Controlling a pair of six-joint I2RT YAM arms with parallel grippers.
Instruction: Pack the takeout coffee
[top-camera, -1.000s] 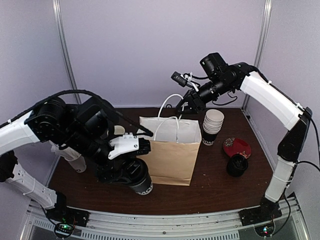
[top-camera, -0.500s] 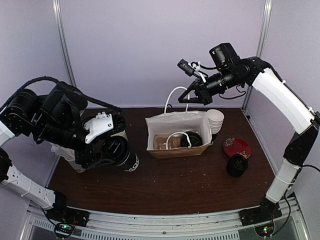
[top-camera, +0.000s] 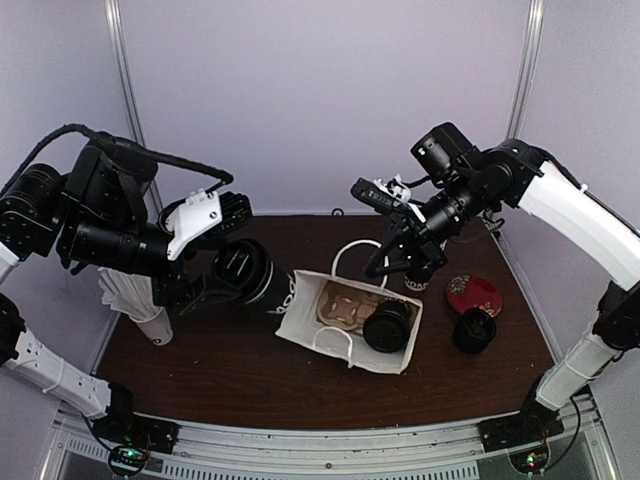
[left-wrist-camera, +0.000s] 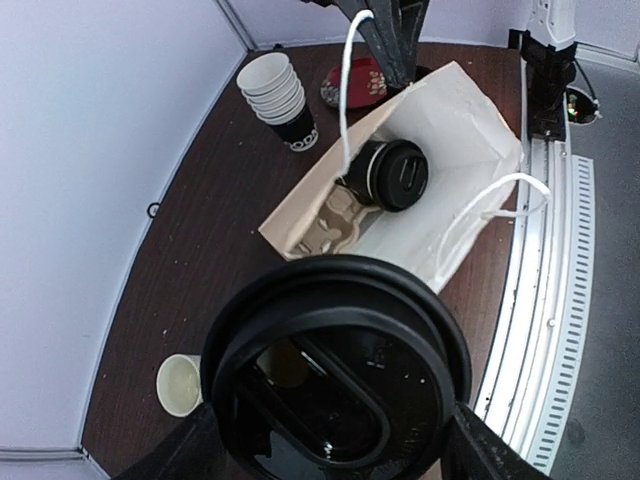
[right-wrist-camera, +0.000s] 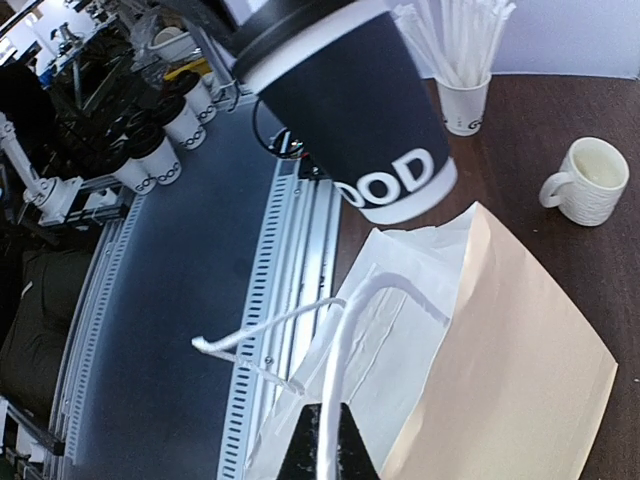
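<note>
One takeout coffee cup (top-camera: 262, 284), black with a black lid (left-wrist-camera: 335, 365) and white lettering (right-wrist-camera: 395, 180), lies sideways in my left gripper (top-camera: 235, 275), which is shut on it, its bottom end toward the bag. It hangs just left of the paper bag's (top-camera: 300, 318) mouth. The bag is tipped with its opening up and toward the front. Inside it, a second lidded black cup (top-camera: 388, 325) (left-wrist-camera: 395, 175) sits in a cardboard carrier (top-camera: 338, 305). My right gripper (top-camera: 378, 262) (right-wrist-camera: 325, 440) is shut on the bag's white handle (right-wrist-camera: 345, 340), holding that side up.
A stack of white-lined black cups (left-wrist-camera: 280, 95) stands behind the bag. A red object (top-camera: 473, 295) and a black cup (top-camera: 473, 330) lie to the right. A white cup of sticks (right-wrist-camera: 465, 95) and a white mug (right-wrist-camera: 590, 180) sit at the left.
The right gripper came forward with the handle, tipping the bag over further. My left arm lifted the cup.
</note>
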